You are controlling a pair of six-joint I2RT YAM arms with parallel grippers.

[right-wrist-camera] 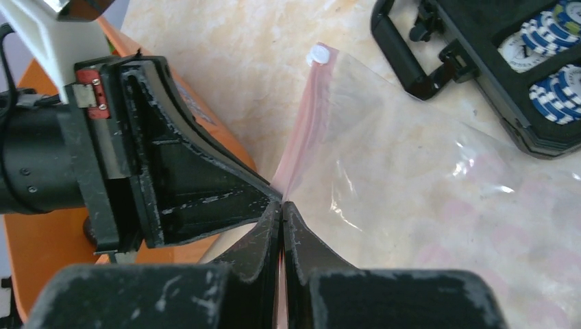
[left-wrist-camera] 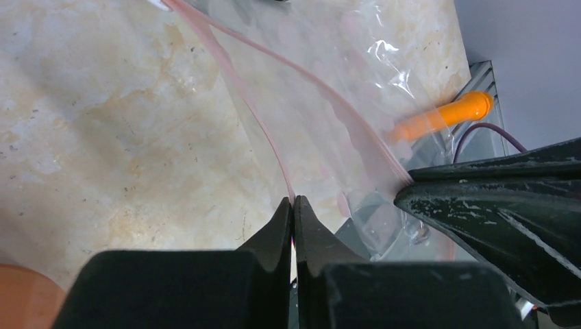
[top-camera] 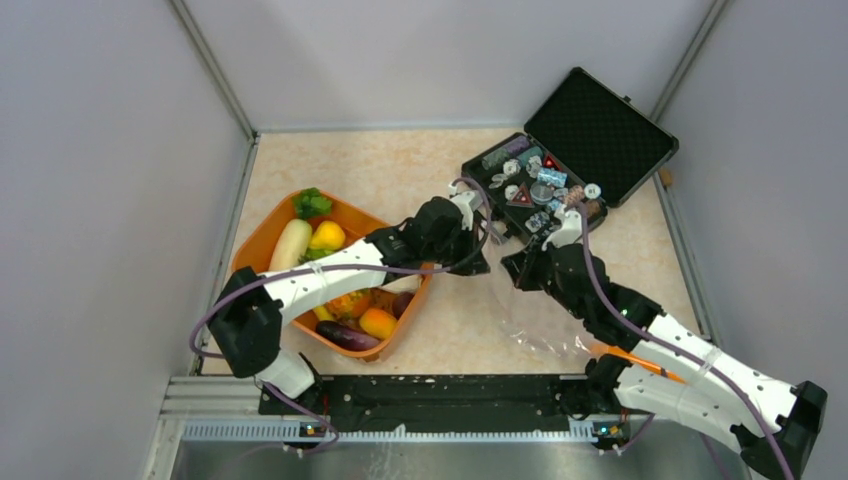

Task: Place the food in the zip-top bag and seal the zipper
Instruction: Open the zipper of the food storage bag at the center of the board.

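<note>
Top external view: we see a beige marbled desk (top-camera: pixel 380 165). A black case (top-camera: pixel 600 135) lies open at its far right, with chips (right-wrist-camera: pixel 555 103) in the tray. An orange tub (top-camera: pixel 362 213) sits at the left, partly under the left arm. A clear bag (top-camera: pixel 535 320) is held up by its mouth over the desk between the tub and the right arm, near the desk's front edge.

The food is in the tub, not in the bag. We note a white radish (top-camera: pixel 290 245), a lemon (top-camera: pixel 327 236), a green leafy piece (top-camera: pixel 312 203), an eggplant (top-camera: pixel 345 335) and an orange fruit (top-camera: pixel 378 322). An orange stick-shaped piece (left-wrist-camera: pixel 445 116) lies at the bag's near end by the right arm; we cannot tell if it is inside.

The left gripper (left-wrist-camera: pixel 293 205) is pressed together, pinching the pink zipper strip (left-wrist-camera: pixel 236 89) at the bag's mouth. The right gripper (right-wrist-camera: pixel 282 209) is also pressed together on that pink edge. The two tips sit just beside each other.

In the left wrist view the strip runs in two lines that split apart, one to each gripper. A small white tab (right-wrist-camera: pixel 319 53) sits at the strip's far end.
</note>
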